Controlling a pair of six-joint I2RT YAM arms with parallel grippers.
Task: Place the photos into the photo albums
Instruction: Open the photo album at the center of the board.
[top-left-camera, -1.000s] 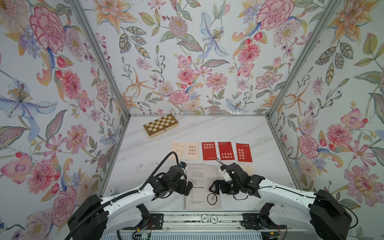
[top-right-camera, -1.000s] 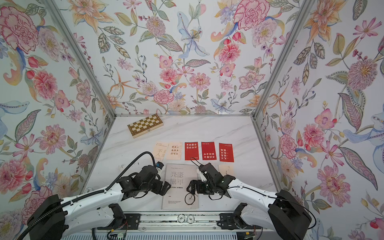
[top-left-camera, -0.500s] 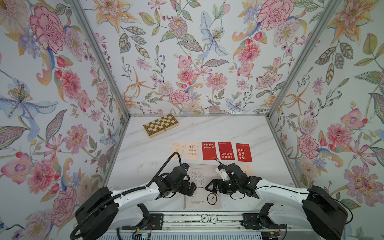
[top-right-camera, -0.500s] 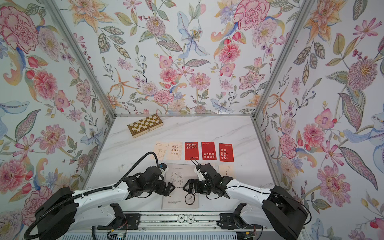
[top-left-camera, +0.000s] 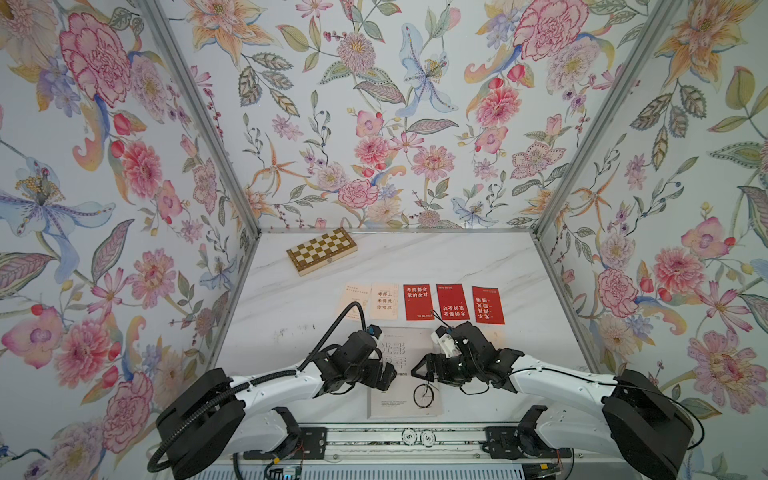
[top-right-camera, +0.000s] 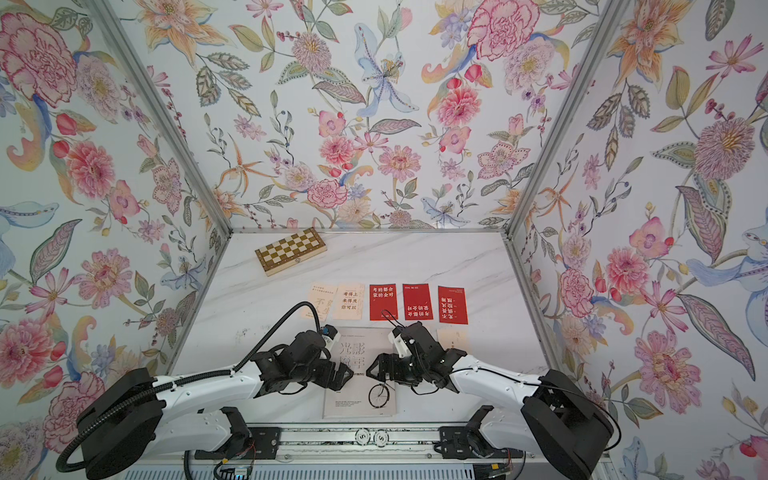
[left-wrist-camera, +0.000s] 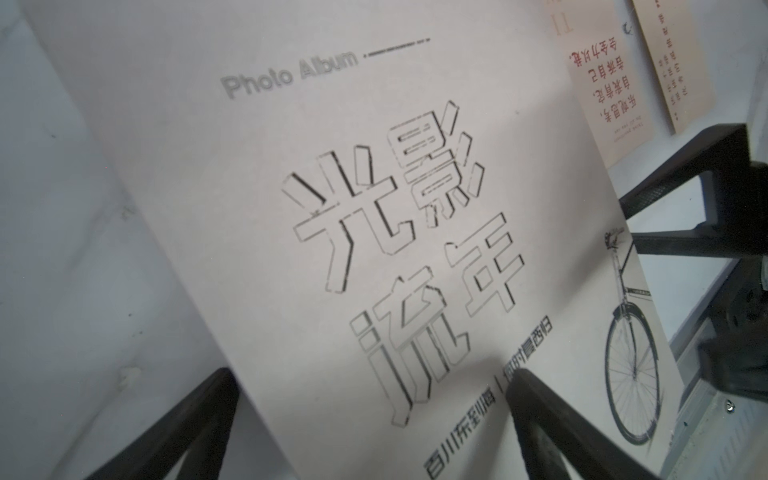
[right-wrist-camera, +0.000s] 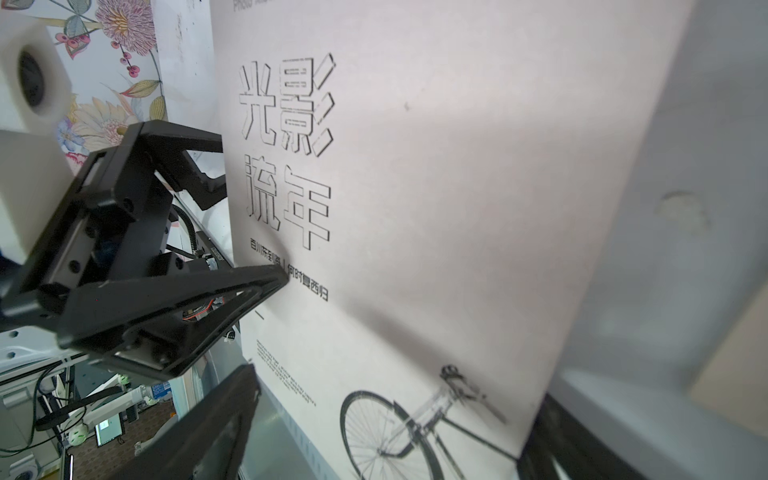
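Near the front edge of the white marble table (top-left-camera: 498, 266), a pale cream photo album (top-left-camera: 399, 405) with big grey letters and a black bike on its cover. Lies flat and shut, cover up. Low over its left side, the left gripper (top-left-camera: 384, 374). Low over its right side, the right gripper (top-left-camera: 419, 370). Tips facing each other, a little apart.

Behind the album, a row of five small photos: two cream cards (top-left-camera: 384, 301) with dark print, then three red cards (top-left-camera: 452, 302) with white print. All flat on the table, side by side.

Far back on the left, a shut brown and cream wooden chessboard box (top-left-camera: 322, 250). Flowery paper walls (top-left-camera: 104, 166) all round.

In a top view, one more cream card (top-right-camera: 451, 338) peeking out just beside the right gripper. In the left wrist view, two there: a cream card with red print (left-wrist-camera: 606, 83) and a second cream card (left-wrist-camera: 673, 62) next to it, both just past the album's right edge.

Only in the left wrist view: the small words "Photo Album" on the cover. Also the left gripper (left-wrist-camera: 370, 374) with jaws wide, one black finger (left-wrist-camera: 195, 419) over the table just beside the album's edge, the other over the cover.

Only in the right wrist view: the right gripper (right-wrist-camera: 395, 386) with jaws wide, bike print between its fingers (right-wrist-camera: 216, 419). Also there, the left gripper (right-wrist-camera: 253, 216) seen from the front, one tip low by the small print. Cannot tell if touching.
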